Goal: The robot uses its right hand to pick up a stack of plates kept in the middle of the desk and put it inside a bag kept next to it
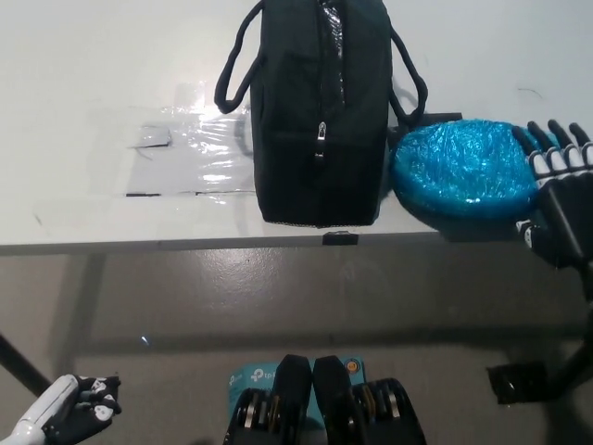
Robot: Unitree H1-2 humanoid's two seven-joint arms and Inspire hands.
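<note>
The stack of plates (463, 167) is blue and wrapped in shiny plastic. It sits at the near edge of the white desk (111, 74), and it looks tipped, with its right side up higher. It is just beside the black bag (315, 111), on the bag's right, and it touches or nearly touches the bag's handle there.

The black right hand (556, 195) is at the right rim of the plates. Its fingers (548, 159) point up and spread apart along that rim. I cannot tell if the hand has a real hold on the stack or is only pressing against its side.

The bag stands upright. Its zipper runs along the top and down the near end, and I cannot tell if the top is open wide enough.

The white left hand (79, 413) rests low at the bottom left, away from the desk. Its fingers look curled and hold nothing.

I think this is the picking-up step. Next, the right hand needs a firm hold on the stack, then has to lift it above the bag's top and lower it in. The plastic looks slippery, so the stack could slide off.
</note>
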